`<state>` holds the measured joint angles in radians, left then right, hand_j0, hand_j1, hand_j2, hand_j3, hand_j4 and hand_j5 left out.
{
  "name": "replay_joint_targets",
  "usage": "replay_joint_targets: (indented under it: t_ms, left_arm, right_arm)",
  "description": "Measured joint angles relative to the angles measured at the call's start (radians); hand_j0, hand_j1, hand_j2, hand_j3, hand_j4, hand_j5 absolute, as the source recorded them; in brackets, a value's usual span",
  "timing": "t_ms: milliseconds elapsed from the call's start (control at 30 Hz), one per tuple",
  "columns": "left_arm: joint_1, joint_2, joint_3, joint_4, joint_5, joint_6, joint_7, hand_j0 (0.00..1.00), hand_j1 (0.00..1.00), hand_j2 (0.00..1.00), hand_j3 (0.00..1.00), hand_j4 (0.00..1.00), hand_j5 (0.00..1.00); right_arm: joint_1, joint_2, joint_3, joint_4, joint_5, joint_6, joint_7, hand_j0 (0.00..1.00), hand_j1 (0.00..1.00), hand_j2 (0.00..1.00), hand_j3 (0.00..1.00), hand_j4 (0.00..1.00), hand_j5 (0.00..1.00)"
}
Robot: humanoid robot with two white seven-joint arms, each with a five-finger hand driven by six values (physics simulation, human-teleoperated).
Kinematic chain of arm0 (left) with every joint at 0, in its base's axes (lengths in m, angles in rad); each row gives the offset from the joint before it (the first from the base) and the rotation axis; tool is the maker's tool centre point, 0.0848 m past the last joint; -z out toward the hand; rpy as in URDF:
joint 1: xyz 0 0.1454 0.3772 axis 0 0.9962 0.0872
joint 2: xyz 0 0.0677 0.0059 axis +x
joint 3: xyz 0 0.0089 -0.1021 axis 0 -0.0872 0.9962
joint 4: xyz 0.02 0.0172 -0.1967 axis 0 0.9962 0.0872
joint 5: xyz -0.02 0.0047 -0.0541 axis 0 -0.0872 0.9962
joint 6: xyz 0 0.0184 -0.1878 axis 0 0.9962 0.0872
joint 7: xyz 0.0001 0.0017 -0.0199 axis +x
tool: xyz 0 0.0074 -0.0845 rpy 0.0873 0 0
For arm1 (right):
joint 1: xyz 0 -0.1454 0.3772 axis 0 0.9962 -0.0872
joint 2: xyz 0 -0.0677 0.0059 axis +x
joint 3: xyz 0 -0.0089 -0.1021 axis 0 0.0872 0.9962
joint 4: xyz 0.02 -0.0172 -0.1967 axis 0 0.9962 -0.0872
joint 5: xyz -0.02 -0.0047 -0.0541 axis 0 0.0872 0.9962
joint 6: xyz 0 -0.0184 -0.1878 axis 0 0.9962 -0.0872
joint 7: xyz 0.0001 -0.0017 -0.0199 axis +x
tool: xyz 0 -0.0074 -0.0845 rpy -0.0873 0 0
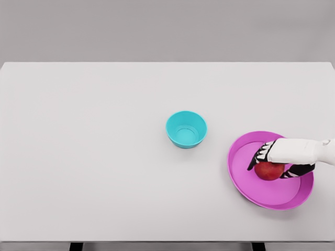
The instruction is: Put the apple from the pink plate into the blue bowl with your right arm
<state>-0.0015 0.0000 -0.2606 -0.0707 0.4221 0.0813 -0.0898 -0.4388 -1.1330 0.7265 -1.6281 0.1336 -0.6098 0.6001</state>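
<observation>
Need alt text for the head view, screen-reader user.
A white robot right hand, reaching in from the right, is wrapped over a red apple on a pink plate at the right of a white table. An empty blue bowl sits left of the plate, near the table's centre.

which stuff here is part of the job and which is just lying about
Part of the job:
apple
pink plate
blue bowl
right robot hand, over the apple

Just there:
white table; nothing else lies about

plain white table (pixel 104 157), grey backdrop
</observation>
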Motion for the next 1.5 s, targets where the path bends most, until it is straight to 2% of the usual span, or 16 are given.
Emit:
replay_joint_targets:
  t_ms: [133, 167, 300, 533, 800, 1033, 1500]
  left_arm:
    - [0.0, 0.0, 0.0, 0.0, 0.0, 0.0, 0.0, 1.0, 1.0, 1.0, 1.0, 1.0, 1.0]
    - [0.0, 0.0, 0.0, 0.0, 0.0, 0.0, 0.0, 1.0, 1.0, 1.0, 1.0, 1.0, 1.0]
    - [0.0, 0.0, 0.0, 0.0, 0.0, 0.0, 0.0, 1.0, 1.0, 1.0, 1.0, 1.0, 1.0]
    - [0.0, 0.0, 0.0, 0.0, 0.0, 0.0, 0.0, 1.0, 1.0, 1.0, 1.0, 1.0, 1.0]
    - [0.0, 0.0, 0.0, 0.0, 0.0, 0.0, 0.0, 1.0, 1.0, 1.0, 1.0, 1.0, 1.0]
    - [0.0, 0.0, 0.0, 0.0, 0.0, 0.0, 0.0, 1.0, 1.0, 1.0, 1.0, 1.0, 1.0]
    - [0.0, 0.0, 0.0, 0.0, 0.0, 0.0, 0.0, 1.0, 1.0, 1.0, 1.0, 1.0, 1.0]
  right_arm:
    - [0.0, 0.011, 0.006, 0.005, -0.031, 0.021, 0.005, 0.6, 0.6, 0.6, 0.6, 0.6, 0.6]
    - [0.0, 0.011, 0.006, 0.007, -0.039, 0.024, 0.011, 0.53, 0.53, 0.53, 0.53, 0.53, 0.53]
    - [0.0, 0.013, 0.011, 0.02, -0.06, 0.023, 0.014, 0.5, 0.5, 0.5, 0.5, 0.5, 0.5]
    - [0.0, 0.019, 0.011, 0.028, -0.074, 0.024, 0.023, 0.36, 0.36, 0.36, 0.36, 0.36, 0.36]
    - [-0.021, 0.041, -0.013, 0.004, 0.001, 0.002, 0.004, 0.34, 0.34, 0.34, 0.34, 0.34, 0.34]
    - [-0.081, 0.07, -0.029, -0.022, 0.006, -0.003, 0.002, 0.34, 0.34, 0.34, 0.34, 0.34, 0.34]
    - [-0.245, 0.233, -0.024, -0.026, -0.001, -0.005, 0.011, 0.34, 0.34, 0.34, 0.34, 0.34, 0.34]
